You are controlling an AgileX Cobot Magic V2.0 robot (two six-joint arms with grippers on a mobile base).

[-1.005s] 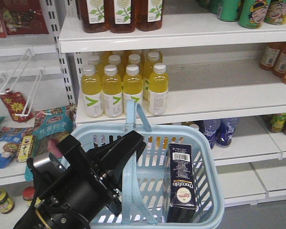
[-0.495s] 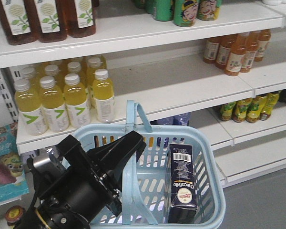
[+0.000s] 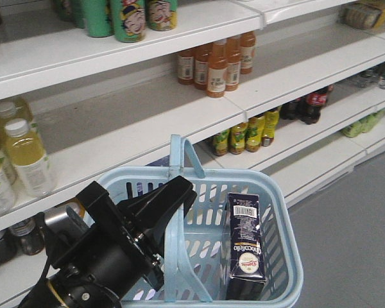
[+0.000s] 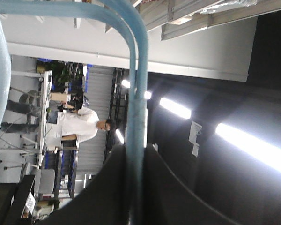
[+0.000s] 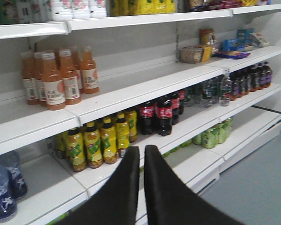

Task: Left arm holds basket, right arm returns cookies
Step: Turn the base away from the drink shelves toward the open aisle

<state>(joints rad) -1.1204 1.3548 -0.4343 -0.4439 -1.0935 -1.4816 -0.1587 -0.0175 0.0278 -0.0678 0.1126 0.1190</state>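
The light blue basket [image 3: 284,215] hangs in front of the shelves in the front view. Its two thin handles [image 3: 178,157] are pinched together in my left gripper [image 3: 178,187], which is shut on them. From the left wrist, a blue handle [image 4: 138,93] runs straight down between the black fingers of the left gripper [image 4: 136,149]. The cookies [image 3: 245,247], a dark navy box with a white barcode label, stand upright inside the basket on its right side. My right gripper [image 5: 141,150] appears only in the right wrist view, shut and empty, facing the shelves.
White shelves [image 3: 199,122] carry orange bottles [image 3: 215,61], green cans [image 3: 125,16] and yellow drinks [image 3: 25,157]. The right wrist faces orange bottles [image 5: 56,79], yellow-green bottles [image 5: 96,140] and cola bottles [image 5: 157,112]. Grey floor [image 3: 350,237] lies to the right.
The whole shelf scene has slid left in the front view: the yellow drinks moved to the left edge and orange bottles came in. Basket, cookies and left gripper keep their places in the frame.
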